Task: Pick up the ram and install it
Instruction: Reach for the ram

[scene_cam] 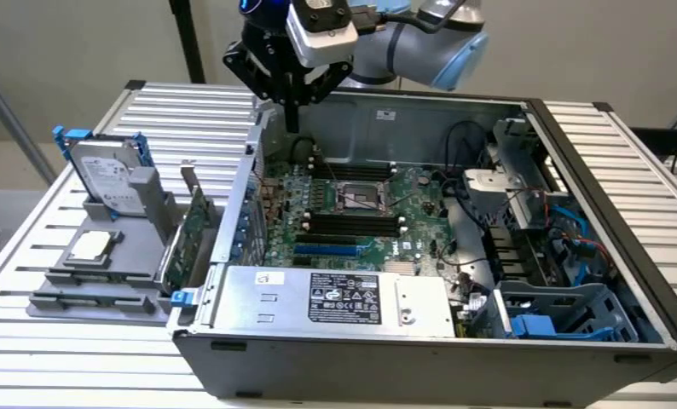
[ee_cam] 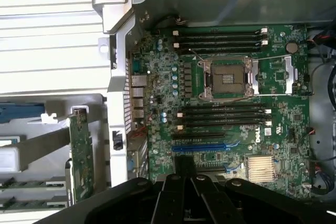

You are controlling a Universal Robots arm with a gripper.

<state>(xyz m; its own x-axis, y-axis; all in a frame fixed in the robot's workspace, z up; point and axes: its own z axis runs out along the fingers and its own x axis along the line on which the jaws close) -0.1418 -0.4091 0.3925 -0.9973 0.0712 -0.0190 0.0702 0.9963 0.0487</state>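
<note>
So, gripper (scene_cam: 292, 119): fingers pressed together with nothing between them, hanging over the left part of the motherboard, well above the board.
Under me: the motherboard (ee_cam: 168, 108), its long black memory slots (ee_cam: 223, 116) bare on either side of the open processor socket (ee_cam: 228, 80).
Beside the case: a tall green card (ee_cam: 81, 156) with a blue tab, upright in the grey stand (scene_cam: 54, 279). Not my target.
The ram (ee_cam: 13, 184): thin green sticks in the stand's low rows, outside the case, well apart from me and untouched.
Far end: a hard drive (scene_cam: 102, 175) standing at the back of the stand.
Risk one: shut fingers can't take a thin stick; coming down like this would, I reckon, only knock it.
Risk two: the tall card seems to stand between me and the sticks, so a low sweep could clip it.
Risk three: a crooked pinch means a crooked stick at the slot, and pressing then could jam or bend it.
</note>
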